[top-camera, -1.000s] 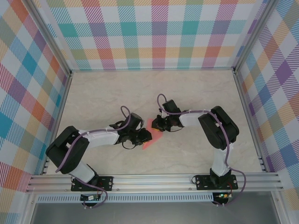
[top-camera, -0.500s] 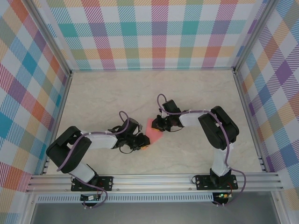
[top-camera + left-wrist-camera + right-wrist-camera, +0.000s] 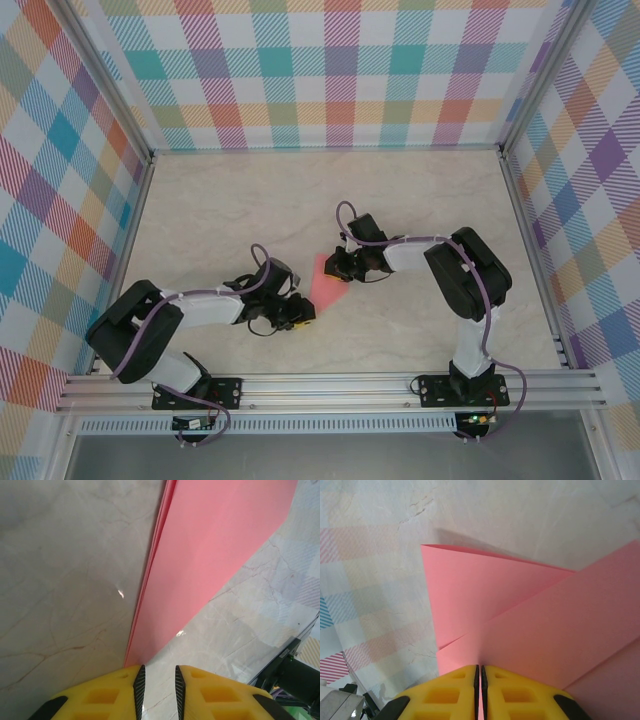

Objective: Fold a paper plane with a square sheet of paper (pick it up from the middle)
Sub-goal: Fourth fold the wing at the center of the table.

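Note:
The salmon-pink sheet of paper (image 3: 325, 284) lies on the marble table, folded into a narrow triangle whose tip points toward the near left. My right gripper (image 3: 333, 268) is at its wide far end, shut on a raised fold of the paper (image 3: 545, 625), which runs in between the yellow fingers (image 3: 445, 695). My left gripper (image 3: 302, 317) sits just off the paper's pointed tip. Its jaws (image 3: 159, 672) stand a little apart with bare table between them. The stacked layers of the paper's edge (image 3: 210, 555) end beside the left finger (image 3: 100, 697).
The marble table (image 3: 230, 210) is boxed in by checked walls on three sides. An aluminium rail (image 3: 330, 385) with both arm bases runs along the near edge. Open tabletop lies behind and to both sides of the paper.
My left gripper has slid back toward the near left, off the paper's tip, and its jaws have parted slightly. The right gripper and paper have stayed put.

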Robot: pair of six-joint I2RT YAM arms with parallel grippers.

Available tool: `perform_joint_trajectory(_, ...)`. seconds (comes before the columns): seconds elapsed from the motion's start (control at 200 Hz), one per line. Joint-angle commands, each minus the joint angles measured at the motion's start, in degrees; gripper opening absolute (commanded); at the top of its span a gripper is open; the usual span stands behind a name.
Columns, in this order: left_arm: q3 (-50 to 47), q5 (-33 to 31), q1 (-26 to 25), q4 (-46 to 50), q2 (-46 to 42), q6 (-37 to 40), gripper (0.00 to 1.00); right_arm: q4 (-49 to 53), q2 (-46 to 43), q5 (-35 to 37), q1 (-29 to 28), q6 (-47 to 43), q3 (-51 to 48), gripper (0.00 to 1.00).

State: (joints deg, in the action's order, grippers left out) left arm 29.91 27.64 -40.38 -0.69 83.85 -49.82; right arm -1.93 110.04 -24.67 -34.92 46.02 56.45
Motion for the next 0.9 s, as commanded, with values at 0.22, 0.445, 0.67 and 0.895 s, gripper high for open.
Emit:
perform_joint_trajectory(0.22,3.0,-4.2,0.6,14.4,-12.1,4.8,0.29,6.0,2.6,5.6,0.0,-2.0,-1.9,0.14)
perform_joint_trajectory(0.445,9.6,-7.7,2.4,11.0,-5.3,4.8,0.3,5.8,2.3,4.9,-0.1,-2.2,-1.8,0.14)
perform_joint_trajectory(0.67,16.8,-7.7,2.6,7.7,6.7,6.2,0.25,6.3,2.1,4.4,-0.1,-2.3,-0.8,0.15)
perform_joint_trajectory(0.895,17.8,-8.2,2.6,7.7,13.4,6.5,0.2,6.5,0.9,4.0,-0.1,-1.8,-0.1,0.15)
